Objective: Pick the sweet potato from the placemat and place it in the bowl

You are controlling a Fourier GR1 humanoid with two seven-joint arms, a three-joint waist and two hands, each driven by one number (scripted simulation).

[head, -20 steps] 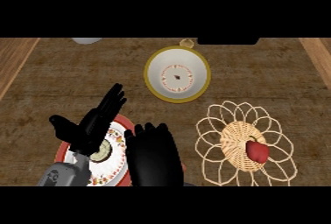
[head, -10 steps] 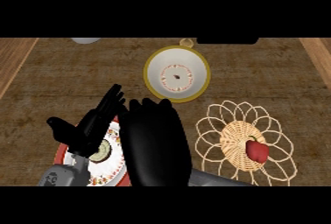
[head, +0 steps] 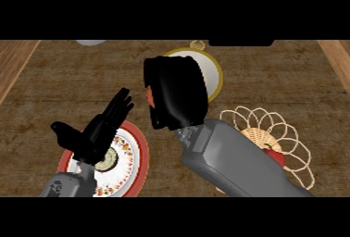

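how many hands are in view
2. The left hand is at lower left above the red-rimmed plate; the right hand is at centre, covering part of the bowl. None seems hidden.

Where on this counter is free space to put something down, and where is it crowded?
Bare counter lies upper left, above the left hand, left of the right hand. Another patch lies upper right, between the bowl and the placemat. Crowded: the middle, with the plate and right forearm.

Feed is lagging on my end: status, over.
Left hand open, resting over the red-rimmed plate. Right hand open, empty, over the bowl. Sweet potato on placemat, partly hidden by right forearm.
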